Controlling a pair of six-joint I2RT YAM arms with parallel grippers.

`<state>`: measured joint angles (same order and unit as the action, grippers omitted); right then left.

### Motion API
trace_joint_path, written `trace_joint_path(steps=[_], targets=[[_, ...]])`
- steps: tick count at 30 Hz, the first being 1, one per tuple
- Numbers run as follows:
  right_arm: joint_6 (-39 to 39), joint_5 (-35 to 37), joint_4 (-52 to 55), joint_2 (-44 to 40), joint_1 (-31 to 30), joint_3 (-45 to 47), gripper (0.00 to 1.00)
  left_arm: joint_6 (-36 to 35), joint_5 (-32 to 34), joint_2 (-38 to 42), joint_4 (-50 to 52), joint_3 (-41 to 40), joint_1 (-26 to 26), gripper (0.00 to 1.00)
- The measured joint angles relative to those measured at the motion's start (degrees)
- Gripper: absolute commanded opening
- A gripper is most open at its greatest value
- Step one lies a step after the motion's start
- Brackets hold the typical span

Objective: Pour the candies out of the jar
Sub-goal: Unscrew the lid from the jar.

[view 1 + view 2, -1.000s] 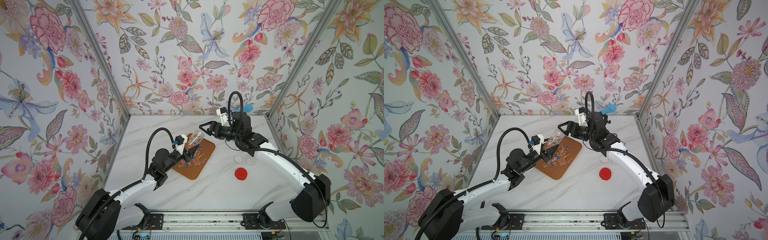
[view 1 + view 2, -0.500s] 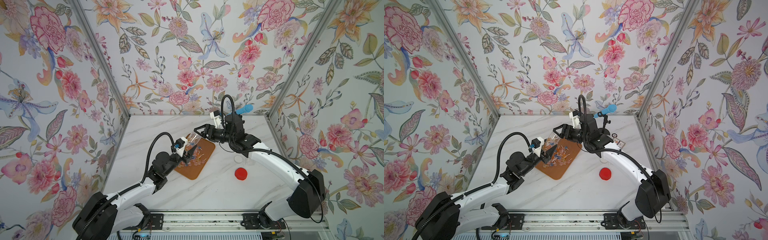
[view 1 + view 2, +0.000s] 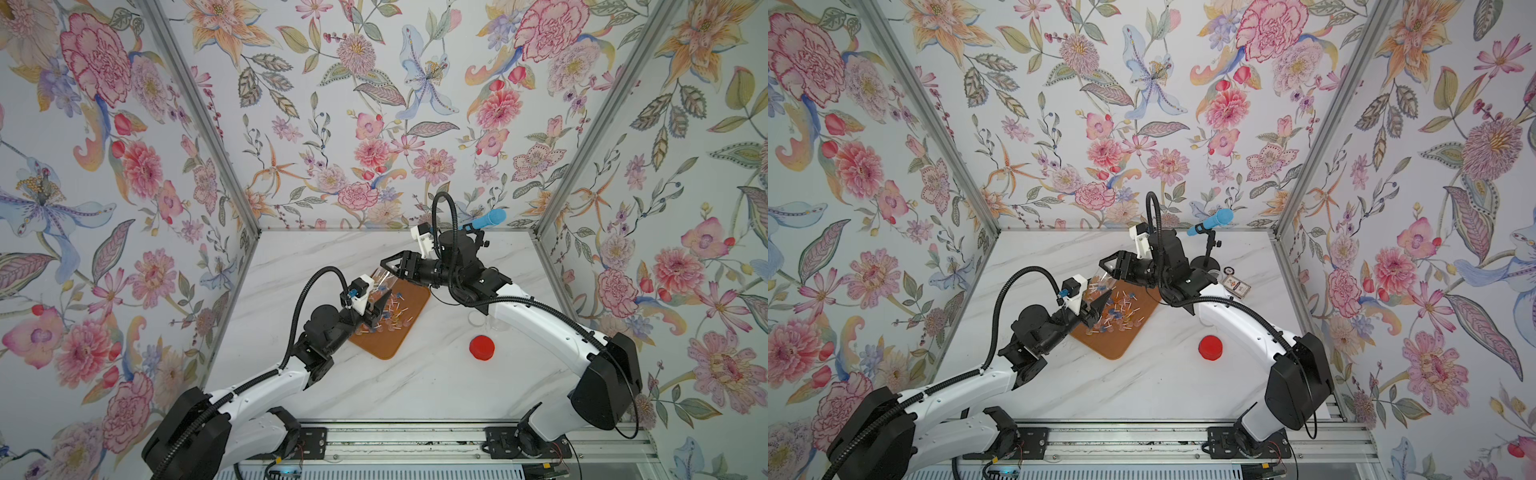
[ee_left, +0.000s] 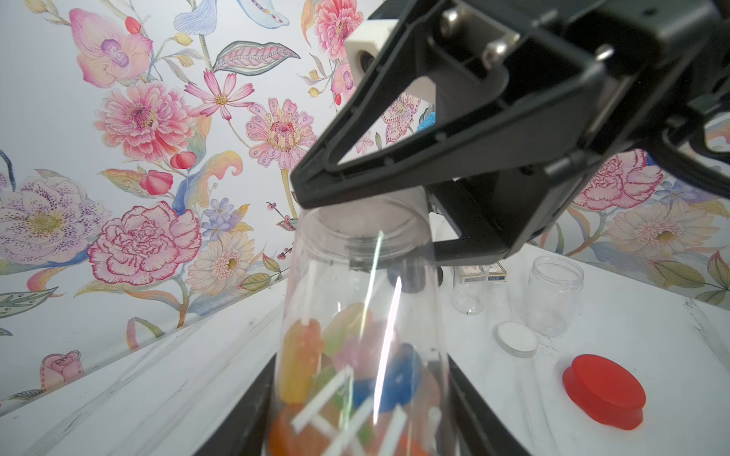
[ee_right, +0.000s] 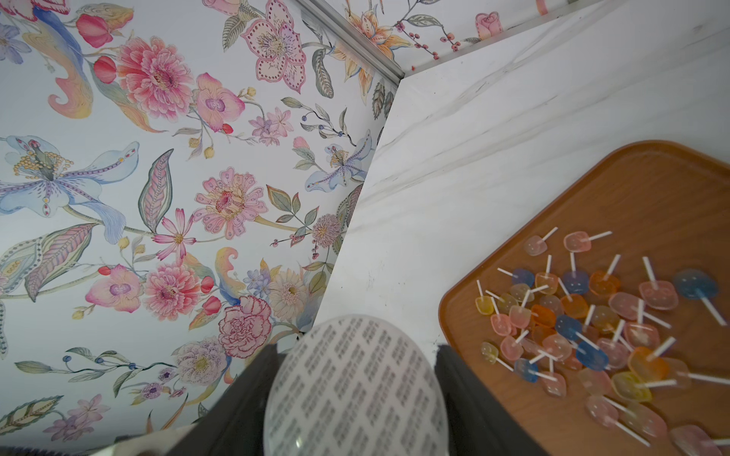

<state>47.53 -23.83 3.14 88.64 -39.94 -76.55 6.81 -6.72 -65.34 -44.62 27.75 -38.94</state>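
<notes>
**Top views.** We list the left hand [image 3: 378, 309] clamped on the jar [image 3: 380, 282], which is tilted over a brown tray [image 3: 390, 347] on the white marble table [image 3: 415, 386]. The candies [image 3: 395, 320] lie heaped on the tray just beside that hand. The right hand [image 3: 388, 268] sits at the jar's upper end, and the clear outline is hard to trace there. A red lid [image 3: 481, 347] rests on the table, well apart from the tray. A blue-headed microphone [image 3: 490, 218] stands by the back wall. In a top view, a card box [image 3: 1236, 286] shows past the right arm.

**Left wrist view.** The jar runs away from the camera. Orange, yellow, pink and blue candies pile at its near end, cut off by the frame. A black finger of the right hand crosses its far end. Beyond stand an empty jar [image 4: 555, 296], a small jar [image 4: 468, 292] that is partly hidden, and a white lid [image 4: 516, 338].

**Right wrist view.** The jar's round printed end [image 5: 355, 387] fills the gap between the right fingers [image 5: 474, 410]. Its text is too blurred to read. The fingers stand either side of it, and we cannot tell whether they press on it. The tray is cut off at the frame.

**Against a second ago.** The right hand has come in to the jar's end with its fingers drawn narrower. The microphone, then mostly behind the arm, is in plain sight.
</notes>
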Motion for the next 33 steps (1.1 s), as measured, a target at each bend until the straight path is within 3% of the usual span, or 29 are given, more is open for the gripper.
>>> trace_joint_path(steps=[4,11,20,24,33], targets=[[1.0,2.0,-1.4,0.0,-0.5,0.0,0.67,0.0,1.2,0.1,-0.2,-0.2,-0.7,0.00],[2.9,3.9,-3.5,0.0,-0.7,0.2,0.47,0.0,3.1,0.5,-0.8,-0.2,-1.2,0.00],[1.5,4.4,-6.4,0.0,-1.2,1.3,0.29,0.2,4.0,0.8,-0.9,-0.3,-1.3,0.00],[-1.3,-2.3,-9.2,0.0,0.3,1.4,0.23,2.5,1.1,1.2,-2.7,-0.3,-0.7,0.00],[-8.4,-21.8,-19.2,-0.5,4.4,1.3,0.18,14.6,-13.9,0.2,-12.4,0.4,3.4,0.00]])
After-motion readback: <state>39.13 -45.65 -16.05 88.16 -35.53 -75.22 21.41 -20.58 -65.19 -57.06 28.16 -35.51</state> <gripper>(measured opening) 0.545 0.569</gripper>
